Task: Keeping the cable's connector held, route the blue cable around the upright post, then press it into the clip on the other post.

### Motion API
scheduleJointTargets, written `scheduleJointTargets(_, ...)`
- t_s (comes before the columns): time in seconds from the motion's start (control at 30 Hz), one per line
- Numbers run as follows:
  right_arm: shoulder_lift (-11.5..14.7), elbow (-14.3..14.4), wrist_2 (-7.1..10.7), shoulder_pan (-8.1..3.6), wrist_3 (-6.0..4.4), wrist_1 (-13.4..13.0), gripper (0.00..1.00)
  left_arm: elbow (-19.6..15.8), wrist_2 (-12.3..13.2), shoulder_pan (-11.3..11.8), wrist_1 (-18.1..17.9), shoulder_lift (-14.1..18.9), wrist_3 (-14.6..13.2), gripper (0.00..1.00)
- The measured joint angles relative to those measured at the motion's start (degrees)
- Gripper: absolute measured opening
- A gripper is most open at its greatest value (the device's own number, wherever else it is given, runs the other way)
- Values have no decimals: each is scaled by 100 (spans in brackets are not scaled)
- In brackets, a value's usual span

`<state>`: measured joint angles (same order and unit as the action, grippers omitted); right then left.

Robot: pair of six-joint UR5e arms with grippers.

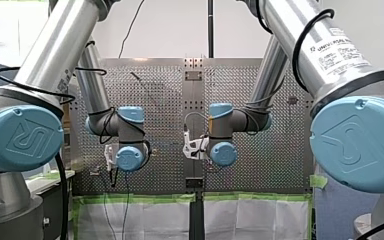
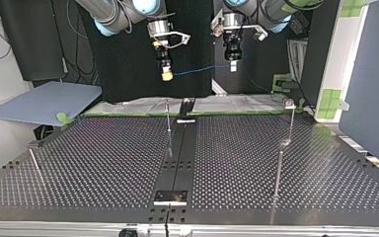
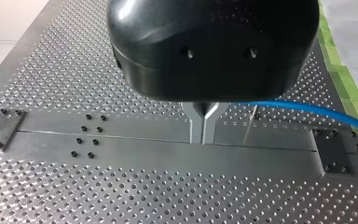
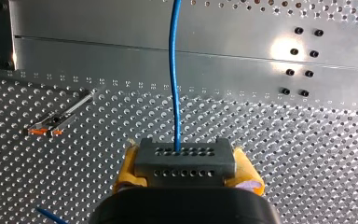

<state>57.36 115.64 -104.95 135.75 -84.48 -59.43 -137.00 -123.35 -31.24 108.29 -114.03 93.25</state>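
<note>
In the top view both grippers hang high above the far edge of the perforated table (image 2: 103, 163). My right gripper (image 2: 167, 74), with yellow pads, is shut on the grey connector (image 4: 185, 154). The blue cable (image 2: 197, 70) runs level from it to my left gripper (image 2: 233, 65). In the left wrist view the metal fingers (image 3: 204, 139) are pressed together and the cable (image 3: 307, 110) leaves sideways beside them. A thin upright post (image 2: 168, 117) stands at the table's middle far side. A post topped with a clip (image 2: 289, 104) stands at the top view's right.
A short pin (image 2: 33, 158) stands near the top view's left edge. A dark centre rail (image 2: 177, 163) with a bolted plate (image 2: 170, 197) runs across the table. Green tape and white sheeting (image 2: 143, 105) line the far edge. An orange-marked clip (image 4: 51, 125) lies below beside my right gripper.
</note>
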Motion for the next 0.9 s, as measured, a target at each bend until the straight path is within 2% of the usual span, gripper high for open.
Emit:
scheduleJointTargets(0.57,-8,7,-8,-7,9,-6,0,-4,-26,9,23,28,-25,0)
scheduleJointTargets(0.77,-205,126,-205,-85,191,-77,0,-7,-263,17,262,264,-249,0)
scheduleJointTargets(0.9,-335,145,-351,-95,250,-85,0,-9,-374,18,456,458,-318,0)
